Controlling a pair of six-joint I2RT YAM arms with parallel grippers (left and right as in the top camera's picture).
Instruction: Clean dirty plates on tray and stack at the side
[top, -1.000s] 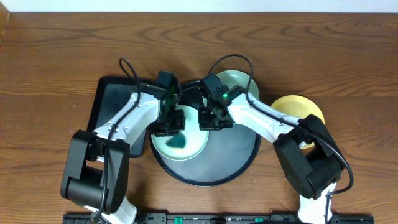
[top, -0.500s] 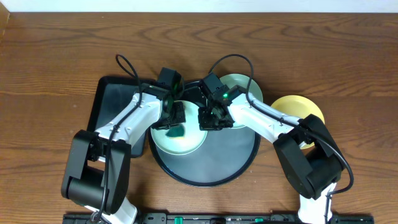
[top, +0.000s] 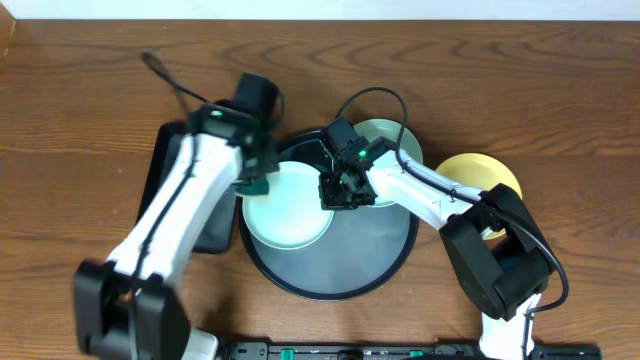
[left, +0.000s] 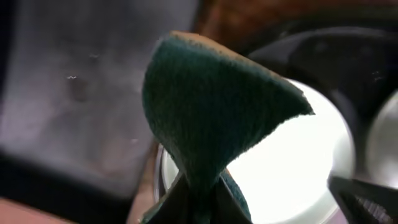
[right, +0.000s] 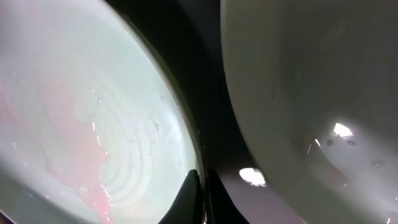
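A pale mint green plate (top: 288, 207) lies on the left of the large round black tray (top: 370, 265). My right gripper (top: 333, 196) is shut on this plate's right rim; in the right wrist view the fingers (right: 199, 186) pinch the rim of the plate (right: 81, 106). A second mint plate (top: 392, 140) sits at the tray's back right and shows in the right wrist view (right: 311, 81). A pale yellow plate (top: 480, 178) lies on the table to the right. My left gripper (top: 256, 178) is shut on a dark green scouring pad (left: 211, 118), above the plate's left edge.
A smaller rectangular black tray (top: 175, 170) lies left of the round tray, under my left arm. The wooden table extends around; its back edge runs along the top of the overhead view.
My left gripper has lifted the green pad off the mint plate and swung back to the left. The right gripper still holds the plate's rim.
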